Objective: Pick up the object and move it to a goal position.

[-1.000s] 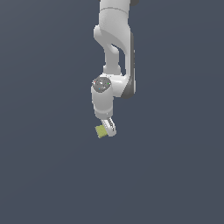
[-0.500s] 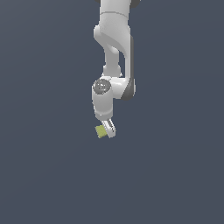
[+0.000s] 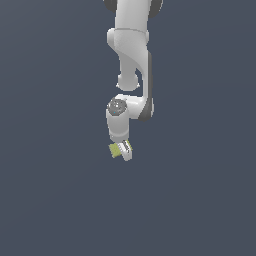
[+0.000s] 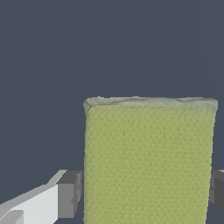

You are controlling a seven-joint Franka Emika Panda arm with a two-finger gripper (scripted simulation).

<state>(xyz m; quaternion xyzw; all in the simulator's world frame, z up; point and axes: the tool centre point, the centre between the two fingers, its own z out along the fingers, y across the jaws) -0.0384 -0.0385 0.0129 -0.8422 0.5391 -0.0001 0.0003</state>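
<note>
- Between the pads of the pincer, the block is sitting not yet pinched, still resting on the table.
- Judging by looks, it is handling light, stiff and matte, so gripping across its narrow flat sides is suiting it.

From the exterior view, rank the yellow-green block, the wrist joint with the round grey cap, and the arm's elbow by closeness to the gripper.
1. yellow-green block, between the gripper's fingers.
2. wrist joint, just above.
3. elbow, highest up, farthest.
</note>
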